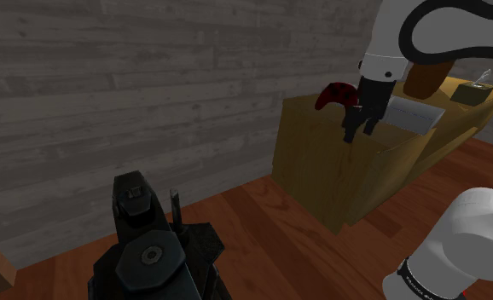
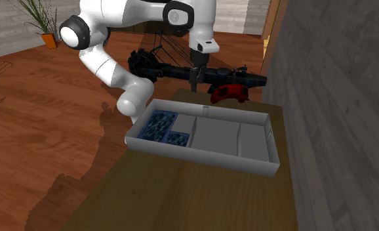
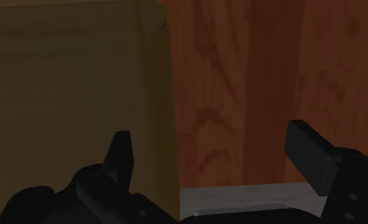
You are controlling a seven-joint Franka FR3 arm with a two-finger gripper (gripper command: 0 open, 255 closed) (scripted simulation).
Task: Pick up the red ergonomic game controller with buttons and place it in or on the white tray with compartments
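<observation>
Approach step: the gripper (image 1: pixel 358 122), fingers spread and empty, hangs over the wooden table's (image 2: pixel 181 197) end edge, beside the red controller (image 2: pixel 229 93) lying near a corner, just outside the white tray (image 2: pixel 201 152). Next, likely: centre over it, descend, close.

red controller (image 2: pixel 228 92) at 12 o'clock of the white tray (image 2: pixel 201 155), its lower edge behind the tray wall, gripper (image 1: pixel 359 129) covering the tray's 9 o'clock end in the shoulder view, small object (image 1: pixel 474 92) on the table too small to tell
</observation>
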